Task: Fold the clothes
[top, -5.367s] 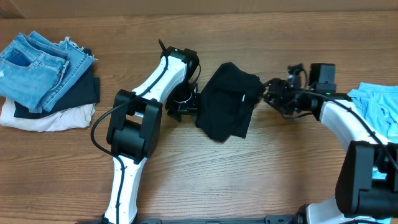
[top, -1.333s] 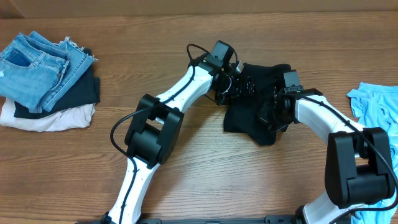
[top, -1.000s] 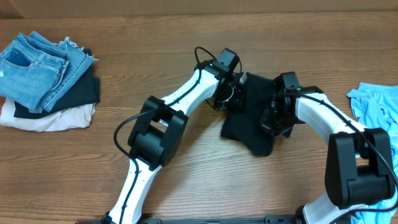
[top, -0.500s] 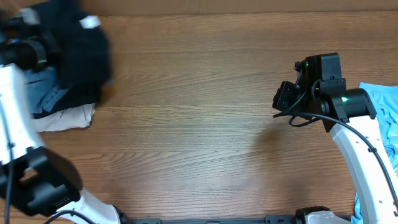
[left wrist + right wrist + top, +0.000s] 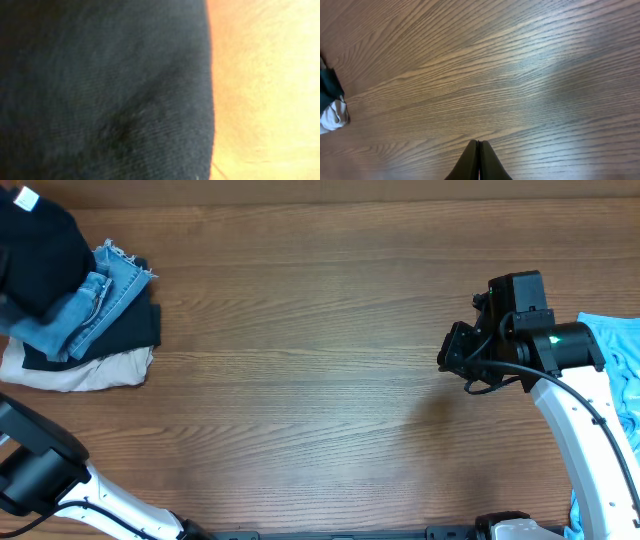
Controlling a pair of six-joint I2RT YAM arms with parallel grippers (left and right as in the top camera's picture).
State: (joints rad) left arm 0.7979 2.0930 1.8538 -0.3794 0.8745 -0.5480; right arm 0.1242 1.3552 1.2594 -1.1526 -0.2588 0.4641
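Closest to the robot on its right side, the right gripper [image 5: 478,146] hangs over bare table [image 5: 300,400], fingers pressed together on nothing, seemingly parked out of the way; a light blue cloth [image 5: 612,332] lies beside that arm at the right edge. Farther off, at the far left corner, the black T-shirt [image 5: 40,245] sits bunched on top of the blue denim piece [image 5: 100,295] and the cream garment [image 5: 85,368], white label [image 5: 26,197] showing; the left gripper itself is hidden, yet dark fabric fills its wrist view and its jaws are closed, so it probably pinches the shirt to set it on that stack.
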